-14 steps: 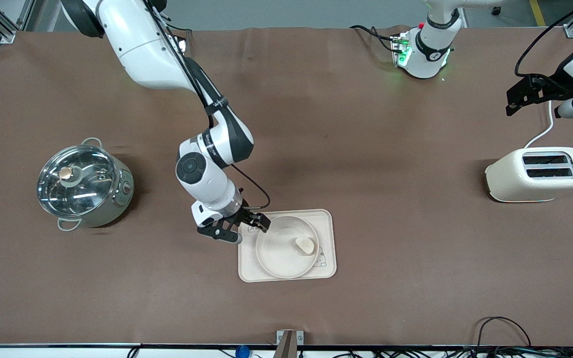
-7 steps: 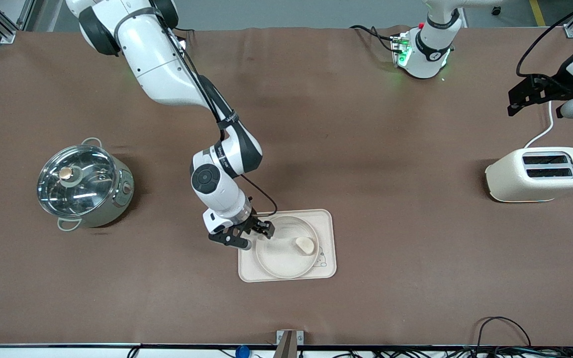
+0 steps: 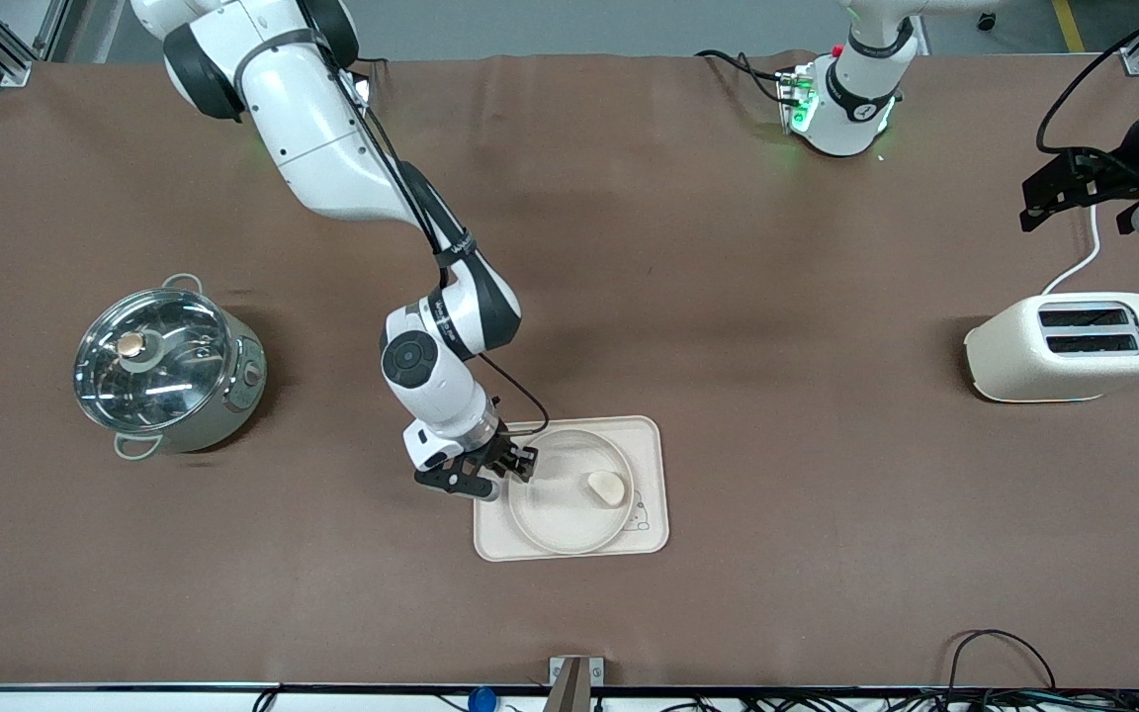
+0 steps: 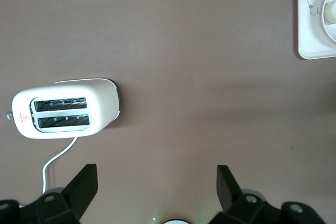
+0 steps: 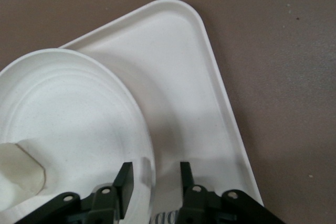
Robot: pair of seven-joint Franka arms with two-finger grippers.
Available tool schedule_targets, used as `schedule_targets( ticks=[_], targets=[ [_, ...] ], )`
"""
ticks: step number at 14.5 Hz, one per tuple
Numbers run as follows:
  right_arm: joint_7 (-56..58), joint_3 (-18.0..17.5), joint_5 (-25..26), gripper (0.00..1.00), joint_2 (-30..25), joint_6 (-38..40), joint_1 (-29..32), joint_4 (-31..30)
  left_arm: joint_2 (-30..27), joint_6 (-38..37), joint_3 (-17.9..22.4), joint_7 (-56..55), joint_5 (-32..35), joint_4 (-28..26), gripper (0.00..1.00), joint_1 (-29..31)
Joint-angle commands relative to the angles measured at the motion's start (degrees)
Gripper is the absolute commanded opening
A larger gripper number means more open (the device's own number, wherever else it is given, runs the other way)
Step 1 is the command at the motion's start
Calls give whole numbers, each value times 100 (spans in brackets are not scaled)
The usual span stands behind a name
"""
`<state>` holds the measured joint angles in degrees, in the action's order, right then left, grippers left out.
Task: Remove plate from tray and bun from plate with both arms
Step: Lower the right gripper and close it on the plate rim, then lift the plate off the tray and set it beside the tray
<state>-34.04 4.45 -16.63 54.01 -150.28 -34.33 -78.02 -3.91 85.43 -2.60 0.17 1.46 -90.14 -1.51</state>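
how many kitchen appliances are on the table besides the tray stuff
2. The lidded pot stands toward the right arm's end of the table. The toaster stands toward the left arm's end, with the left gripper in the air over the table beside it. None seems hidden.

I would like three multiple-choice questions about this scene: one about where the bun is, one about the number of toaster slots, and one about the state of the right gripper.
1. Where is the bun?
A. on the plate
B. in the pot
C. in the toaster

2. How many slots has the toaster?
A. one
B. two
C. four

3. The right gripper is:
A. wide open over the pot
B. holding the bun
C. set astride the plate's rim

Answers:
1 A, it lies inside the plate, on the tray.
2 B, two dark slots show.
3 C, one finger shows on each side of the rim.
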Motion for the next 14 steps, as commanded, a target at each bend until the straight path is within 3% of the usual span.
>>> schedule_targets(
  ticks=[1, 6, 9, 11, 14],
  targets=[
    [90, -23, -16, 0, 74, -19, 6, 147, 21, -114, 5, 132, 13, 119, 100, 1],
    [108, -50, -77, 0, -303, 60, 50, 77, 30, -114, 14, 132, 13, 119, 100, 10],
    [108, -146, -77, 0, -811, 113, 50, -361, 48, -114, 5, 123, 13, 119, 100, 1],
    [160, -216, -77, 0, -1242, 43, 76, -940, 48, -114, 5, 123, 13, 137, 100, 10],
    [249, -541, -86, 0, -2138, -789, 85, -2476, 65, -105, 5, 106, 13, 145, 100, 1]
  ],
)
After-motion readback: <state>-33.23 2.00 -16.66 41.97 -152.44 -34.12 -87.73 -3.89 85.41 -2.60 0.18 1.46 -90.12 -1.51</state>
